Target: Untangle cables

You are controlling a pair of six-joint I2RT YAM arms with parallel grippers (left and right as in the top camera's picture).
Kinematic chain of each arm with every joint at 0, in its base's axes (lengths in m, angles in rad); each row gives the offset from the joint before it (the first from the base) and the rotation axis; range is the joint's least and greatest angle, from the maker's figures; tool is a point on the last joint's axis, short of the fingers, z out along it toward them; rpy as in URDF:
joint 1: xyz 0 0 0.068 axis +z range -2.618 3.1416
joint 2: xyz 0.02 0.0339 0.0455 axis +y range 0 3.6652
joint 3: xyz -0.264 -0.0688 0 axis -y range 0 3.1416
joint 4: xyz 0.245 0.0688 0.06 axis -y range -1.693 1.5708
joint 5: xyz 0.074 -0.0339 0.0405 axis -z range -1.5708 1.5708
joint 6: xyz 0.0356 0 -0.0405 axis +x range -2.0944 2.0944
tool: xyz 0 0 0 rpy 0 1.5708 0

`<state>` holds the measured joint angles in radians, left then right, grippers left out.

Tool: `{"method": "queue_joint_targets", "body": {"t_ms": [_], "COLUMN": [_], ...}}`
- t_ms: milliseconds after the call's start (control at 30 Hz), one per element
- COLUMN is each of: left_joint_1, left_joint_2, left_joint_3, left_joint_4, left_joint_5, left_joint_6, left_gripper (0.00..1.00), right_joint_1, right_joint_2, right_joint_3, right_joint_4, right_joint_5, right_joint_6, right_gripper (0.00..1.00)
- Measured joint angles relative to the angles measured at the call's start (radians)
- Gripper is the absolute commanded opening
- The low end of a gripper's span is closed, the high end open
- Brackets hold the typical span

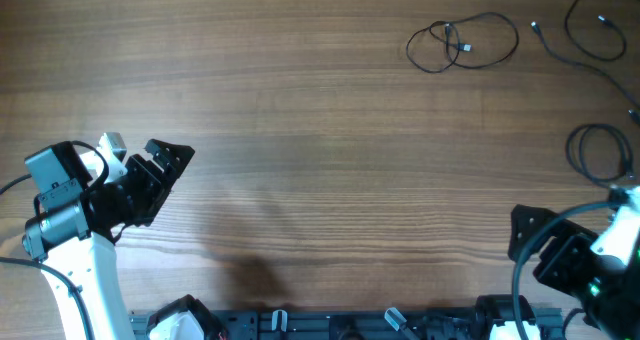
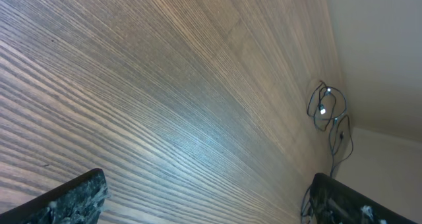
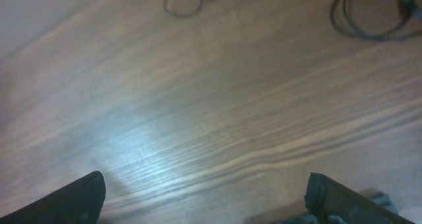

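Note:
Thin black cables lie at the table's far right. One looped cable [image 1: 463, 42] with small plug ends lies at the back. A second cable [image 1: 597, 25] curls in the back right corner and trails along the right edge. A third loop [image 1: 598, 150] lies by the right edge, just beyond the right arm. My left gripper [image 1: 172, 180] is open and empty at the front left, far from the cables. My right gripper [image 1: 527, 242] is open and empty at the front right. The left wrist view shows the cables [image 2: 326, 109] far ahead of the open jaws [image 2: 211, 204]. The right wrist view shows two loops [image 3: 184, 0] [image 3: 369, 13] beyond the open jaws [image 3: 208, 201].
The wooden table [image 1: 320, 160] spans the overhead view. A black rail with arm bases [image 1: 340, 325] runs along the front edge. Thicker arm cables hang by each arm.

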<state>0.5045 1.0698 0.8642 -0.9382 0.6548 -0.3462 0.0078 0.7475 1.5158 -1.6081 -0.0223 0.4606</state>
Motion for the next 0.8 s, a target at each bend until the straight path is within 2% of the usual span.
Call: {"method": "queue_joint_targets", "body": {"t_ms": [333,533,800], "left_joint_1": [0.000,0.000,0.000], "left_joint_2": [0.000,0.000,0.000], "left_joint_3": [0.000,0.000,0.000], "left_joint_4": [0.000,0.000,0.000], "left_joint_5": [0.000,0.000,0.000], "left_joint_6": [0.000,0.000,0.000], "left_gripper": [1.00,1.00,1.00], "right_joint_1": [0.000,0.000,0.000], "right_joint_2": [-0.011,-0.093,-0.216], "right_joint_3": [-0.235,-0.418,-0.591], "right_joint_4": [0.157,0.266,0.330], "right_joint_5": [-0.019,-0.066,-0.101], "right_joint_6": [0.026,0.036,0.071], "right_gripper": [1.00,1.00,1.00]}}
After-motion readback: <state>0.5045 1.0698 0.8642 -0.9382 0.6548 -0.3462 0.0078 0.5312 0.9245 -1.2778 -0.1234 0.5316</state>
